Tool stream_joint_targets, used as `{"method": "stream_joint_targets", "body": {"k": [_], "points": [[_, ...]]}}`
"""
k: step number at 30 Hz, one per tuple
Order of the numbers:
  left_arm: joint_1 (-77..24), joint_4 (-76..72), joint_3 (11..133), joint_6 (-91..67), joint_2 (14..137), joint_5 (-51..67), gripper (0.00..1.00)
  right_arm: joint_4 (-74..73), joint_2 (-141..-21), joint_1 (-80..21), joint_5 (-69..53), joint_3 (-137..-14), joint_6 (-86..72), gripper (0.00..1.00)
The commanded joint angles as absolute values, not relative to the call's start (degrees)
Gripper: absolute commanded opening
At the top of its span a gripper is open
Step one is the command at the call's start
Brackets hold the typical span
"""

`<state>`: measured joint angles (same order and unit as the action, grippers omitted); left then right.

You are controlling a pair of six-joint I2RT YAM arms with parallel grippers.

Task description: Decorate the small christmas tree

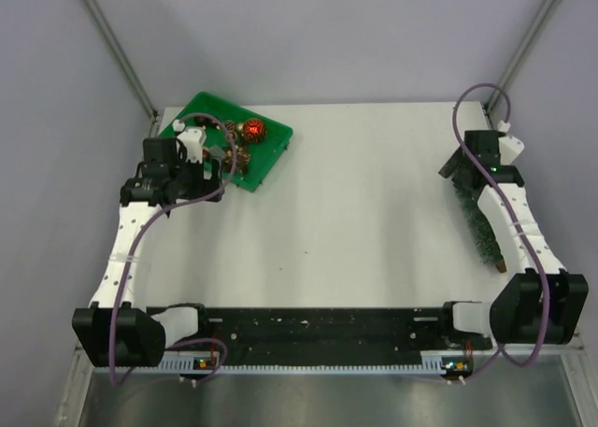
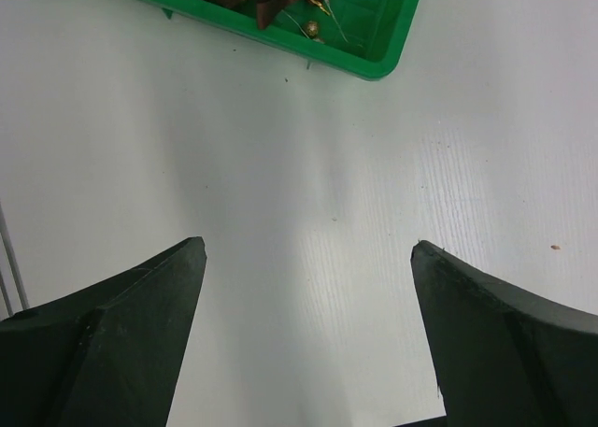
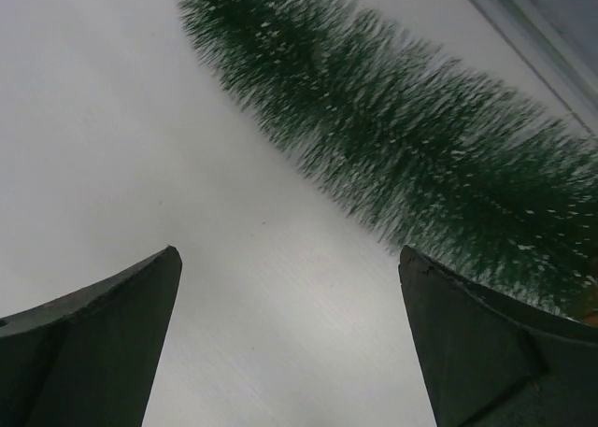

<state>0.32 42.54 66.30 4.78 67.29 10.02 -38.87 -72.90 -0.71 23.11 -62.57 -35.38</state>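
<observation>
Lying tree (image 1: 483, 232), tip toward far edge

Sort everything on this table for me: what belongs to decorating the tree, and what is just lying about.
For the job:
- small christmas tree, lying on its side
- green tray
- in the tray: red ball, brown ribbon bows, small gold bell

Just lying about:
- tiny brown speck on the white table
</observation>
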Motion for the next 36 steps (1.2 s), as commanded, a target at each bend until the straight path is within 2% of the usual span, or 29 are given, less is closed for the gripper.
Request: {"method": "stream_joint_targets", "body": {"k": [1, 5, 17, 22, 26, 29, 33, 34, 36], "points": [[0.3, 40.6, 66.0, 5.9, 68.2, 12.6, 0.99, -41.4, -74.5, 4.2, 30.7, -68.5, -34.8, 0.99], [0.3, 41.0, 65.6, 6.5, 69.4, 15.8, 0.99, -41.5, -79.4, 6.2, 35.6, -72.1, -30.9, 0.99], [0.3, 39.5, 63.3, 7.6, 69.3, 17.8, 0.99, -40.9, -91.8, 10.3, 39.3, -74.7, -30.8, 0.99], [0.2, 39.7, 62.8, 7.9, 69.0, 18.0, 0.99, -39.6, -97.3, 10.4, 38.6, -76.5, -30.1, 0.95], [0.3, 39.6, 62.1, 8.1, 68.6, 17.0, 0.99, -35.6, -97.8, 10.4, 32.3, -74.2, -29.2, 0.79], [0.3, 39.1, 61.4, 8.2, 68.7, 17.0, 0.99, -32.5, -96.8, 10.4, 27.5, -71.7, -28.8, 0.57], [0.3, 38.7, 61.4, 7.8, 69.0, 17.3, 0.99, -29.9, -94.2, 9.4, 22.3, -68.6, -28.7, 0.21], [0.4, 38.7, 61.3, 7.8, 69.0, 17.2, 0.99, -29.6, -93.4, 8.5, 21.9, -68.0, -28.7, 0.16], [0.3, 38.5, 61.3, 7.6, 69.0, 17.3, 0.99, -29.2, -92.0, 6.2, 21.5, -67.3, -28.9, 0.14]]}}
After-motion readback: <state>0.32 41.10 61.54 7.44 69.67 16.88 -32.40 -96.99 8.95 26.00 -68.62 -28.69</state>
